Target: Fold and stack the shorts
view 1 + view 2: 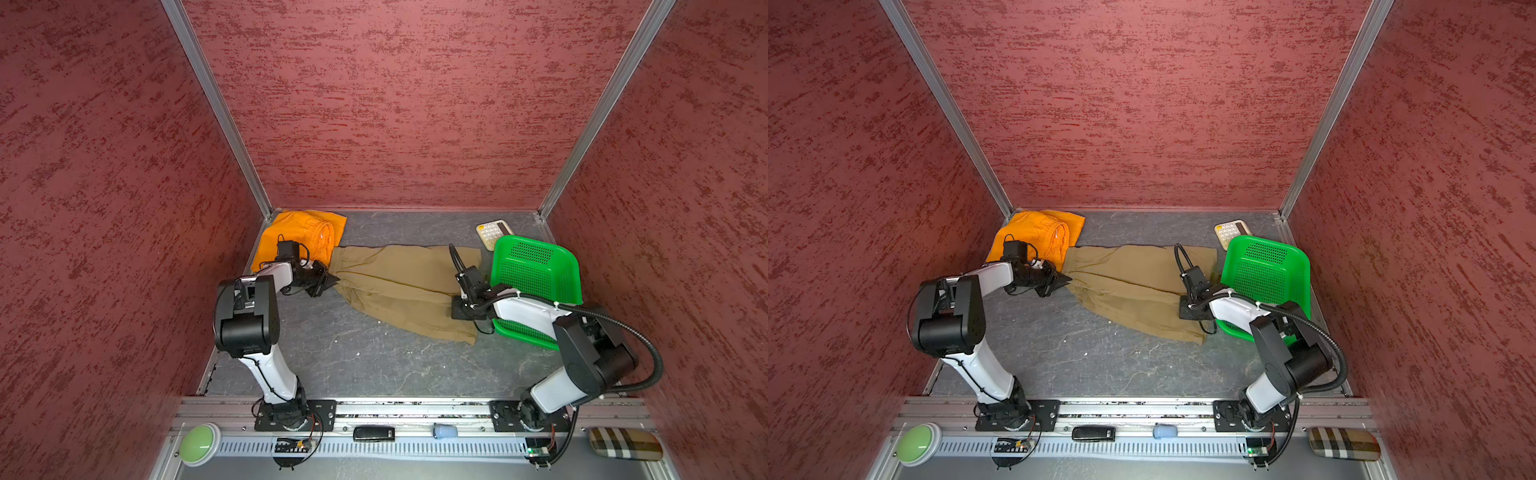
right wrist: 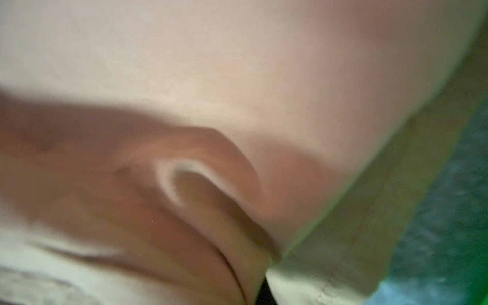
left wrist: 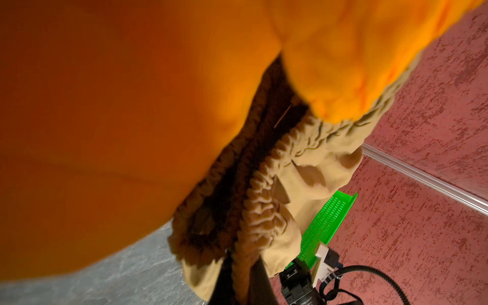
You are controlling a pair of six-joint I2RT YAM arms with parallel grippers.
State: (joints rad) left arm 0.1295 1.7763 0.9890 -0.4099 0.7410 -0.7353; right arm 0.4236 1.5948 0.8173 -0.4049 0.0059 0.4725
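Both top views hang high over the near rail [image 1: 415, 409], staring steeply down toward the back wall [image 1: 395, 104], and they share nearly the whole table [image 1: 374, 365], green basket [image 1: 536, 274] included. Left wrist camera: low, close, aimed across at that basket, the orange shorts [image 3: 118, 132] crowding the frame and the khaki shorts [image 3: 277, 211] in front of the basket. Right wrist camera: jammed against khaki cloth just beside the basket, all blur, green along one edge.
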